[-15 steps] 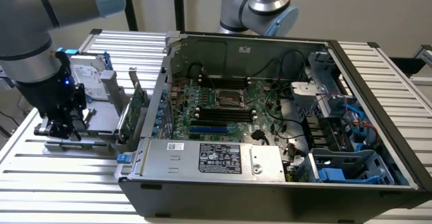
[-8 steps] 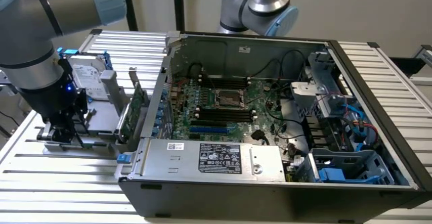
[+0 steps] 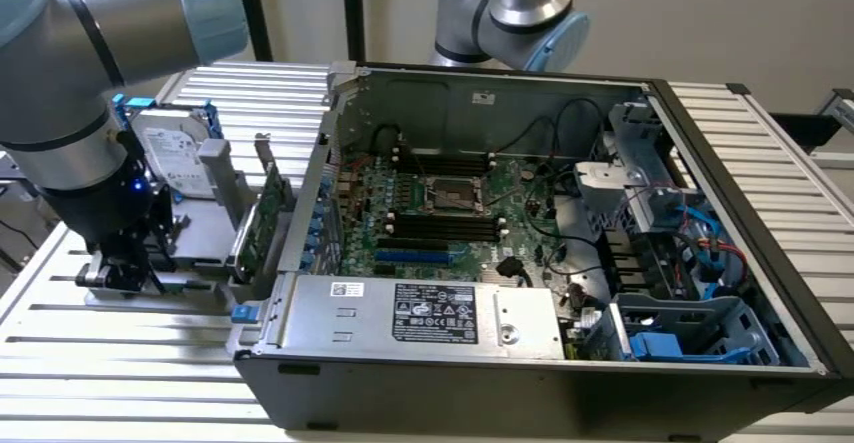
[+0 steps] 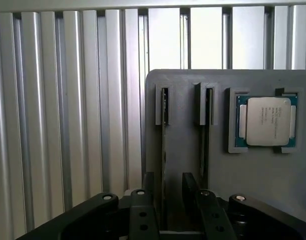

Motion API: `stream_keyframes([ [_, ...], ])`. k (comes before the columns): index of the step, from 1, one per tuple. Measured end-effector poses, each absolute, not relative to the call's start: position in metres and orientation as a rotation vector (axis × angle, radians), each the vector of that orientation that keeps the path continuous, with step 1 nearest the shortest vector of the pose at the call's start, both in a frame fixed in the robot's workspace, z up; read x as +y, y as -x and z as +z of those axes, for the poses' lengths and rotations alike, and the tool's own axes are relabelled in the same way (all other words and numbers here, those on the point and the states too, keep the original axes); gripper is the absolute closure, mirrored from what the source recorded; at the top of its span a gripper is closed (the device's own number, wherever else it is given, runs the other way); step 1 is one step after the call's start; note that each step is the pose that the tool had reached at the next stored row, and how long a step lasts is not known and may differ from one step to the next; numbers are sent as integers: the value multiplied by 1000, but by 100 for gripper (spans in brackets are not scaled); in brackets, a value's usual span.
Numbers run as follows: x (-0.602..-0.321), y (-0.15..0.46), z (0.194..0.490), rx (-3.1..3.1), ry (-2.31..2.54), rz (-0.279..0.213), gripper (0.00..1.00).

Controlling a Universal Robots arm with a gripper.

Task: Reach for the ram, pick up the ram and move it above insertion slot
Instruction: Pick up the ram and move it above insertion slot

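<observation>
Your arm (image 3: 80, 113) stands at the exterior view's left, lowered over the grey holder (image 3: 200, 243) that sits on the slatted metal surface (image 3: 134, 383) beside the open computer case (image 3: 534, 378). In the wrist view you see the ram (image 4: 164, 145) edge-on, upright in one slot of the holder. Your jaws are spread, one on each side of it with a gap showing either way, so nothing is gripped. A second thin board (image 4: 208, 140) stands upright in the next slot, and a processor chip (image 4: 269, 120) lies flat in a pocket just beside that. In the exterior view a hard drive (image 3: 174, 153) stands upright in the holder, and a green expansion card (image 3: 274, 218) stands between the holder and the case. The long black memory slots (image 3: 447, 228) on the motherboard inside the case are well apart from the jaws.
</observation>
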State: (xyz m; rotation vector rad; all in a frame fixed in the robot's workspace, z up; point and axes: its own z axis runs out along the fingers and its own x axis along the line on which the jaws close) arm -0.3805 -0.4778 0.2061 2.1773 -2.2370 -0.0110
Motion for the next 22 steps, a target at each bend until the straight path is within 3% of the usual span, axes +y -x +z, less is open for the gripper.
stream_keyframes([
  [19, -482, 380, 197, -2219, -2213, -42, 64],
  [22, -482, 380, 197, -2218, -2213, -43, 72],
])
